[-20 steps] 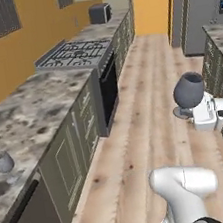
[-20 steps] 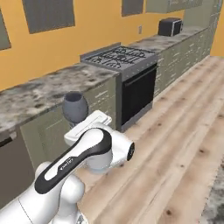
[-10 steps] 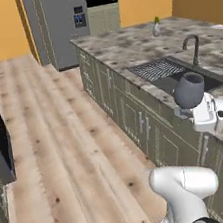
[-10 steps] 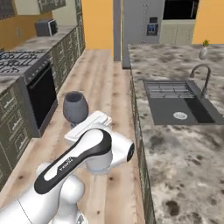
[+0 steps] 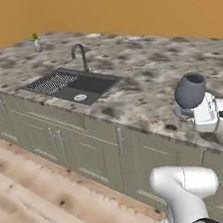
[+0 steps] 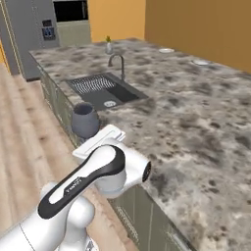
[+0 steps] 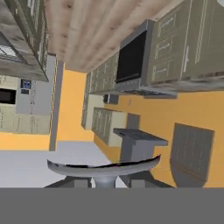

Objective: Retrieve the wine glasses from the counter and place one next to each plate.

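My gripper (image 5: 188,112) is shut on a translucent grey-blue wine glass (image 5: 190,90), held upright over the near edge of the stone-topped island (image 5: 144,78). In the right base view the glass (image 6: 85,120) stands above the white hand, with the gripper (image 6: 93,138) at its foot. In the hand view the glass's round base (image 7: 104,168) arcs just above my gripper (image 7: 105,183). Two white plates (image 5: 93,35) (image 5: 134,38) lie flat at the island's far side, the same two plates (image 6: 166,50) (image 6: 200,62) in the right base view. The counter (image 7: 197,84) appears upside down behind the glass.
A sink (image 5: 69,84) with a curved faucet (image 5: 81,55) is set into the island's left part. A small vase with a green sprig (image 5: 36,43) stands at the far left corner. Olive cabinet fronts (image 5: 88,147) face the wooden floor (image 5: 35,195). A grey fridge (image 6: 29,34) stands beyond.
Both base views have swung from the stove counter, across the wooden floor, to the island with the sink: the camera moved. The glass stays in my gripper throughout.
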